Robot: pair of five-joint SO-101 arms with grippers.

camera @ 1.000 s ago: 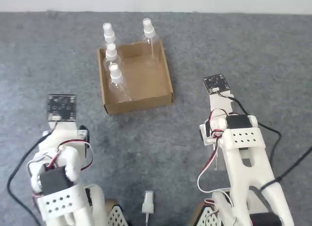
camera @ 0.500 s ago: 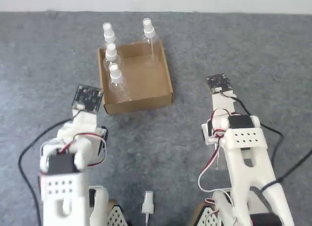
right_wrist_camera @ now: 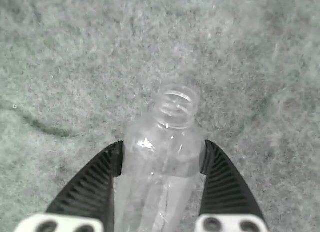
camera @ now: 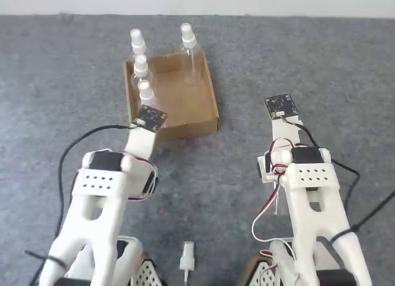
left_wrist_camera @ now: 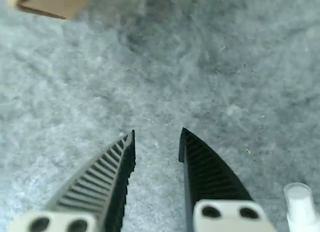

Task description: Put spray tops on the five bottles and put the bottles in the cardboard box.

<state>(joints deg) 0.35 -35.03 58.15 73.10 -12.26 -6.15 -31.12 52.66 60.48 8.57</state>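
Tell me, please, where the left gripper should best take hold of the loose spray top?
Grip the spray top across its wider collar, coming down from above. It seems to lie flat on the table, with its thin tube trailing behind the head, and the tube looks too slender to hold. The left gripper is open.

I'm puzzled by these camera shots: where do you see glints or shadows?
Right wrist view: a bright glint on the clear bottle in the right gripper, a thin dark line on the carpet. Left wrist view: a soft dark patch beyond the left gripper. High view: even light, faint shadows.
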